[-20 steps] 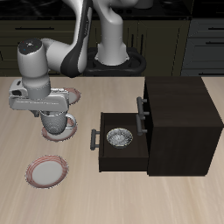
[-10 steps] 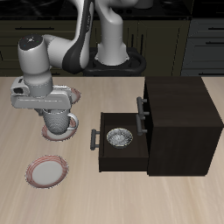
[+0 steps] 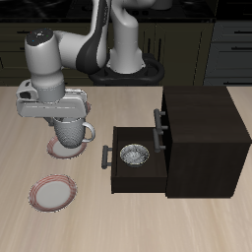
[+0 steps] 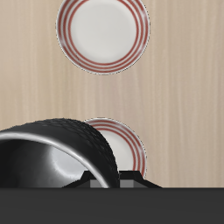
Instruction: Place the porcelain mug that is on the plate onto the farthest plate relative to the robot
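Clearly the table (image 3: 128, 221) offers open room at the frame's lower left, where the farthest plate (image 3: 54, 192) lies. The mug (image 3: 73, 134) hangs just above the plate (image 3: 61, 150), clenched in the gripper (image 3: 69, 120). Carry it upright toward the front edge, centre it, then lower gently.

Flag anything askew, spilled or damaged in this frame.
Nothing stands out. The porcelain mug hangs upright in the pincer above the plate; the metallic bowl sits level in the open drawer.
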Robot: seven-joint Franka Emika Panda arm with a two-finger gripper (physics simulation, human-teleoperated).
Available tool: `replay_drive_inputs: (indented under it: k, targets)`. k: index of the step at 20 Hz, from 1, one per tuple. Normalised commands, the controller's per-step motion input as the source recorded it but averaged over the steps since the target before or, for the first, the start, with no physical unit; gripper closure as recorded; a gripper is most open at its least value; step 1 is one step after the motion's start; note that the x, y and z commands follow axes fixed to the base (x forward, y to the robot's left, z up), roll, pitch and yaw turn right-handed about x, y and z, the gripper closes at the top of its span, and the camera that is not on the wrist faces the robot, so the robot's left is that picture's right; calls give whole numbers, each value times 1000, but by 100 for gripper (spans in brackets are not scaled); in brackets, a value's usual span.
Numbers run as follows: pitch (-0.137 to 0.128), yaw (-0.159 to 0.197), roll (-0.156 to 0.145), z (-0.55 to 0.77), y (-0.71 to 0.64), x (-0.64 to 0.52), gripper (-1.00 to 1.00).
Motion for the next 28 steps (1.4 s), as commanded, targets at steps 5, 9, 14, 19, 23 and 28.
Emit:
replay_drive_inputs:
  k: [5,9,14,19,23,28]
  targets:
    - [-30,3,-15,364,102,261,100]
    - [-35,-16,-46,484,-122,271,100]
    - [7,-32,-23,112,-53,187,100]
    - [22,-20,-53,12,-169,285,100]
    - [2,-16,-48,201,-158,296,100]
    - [-17,5,6,261,47,201,100]
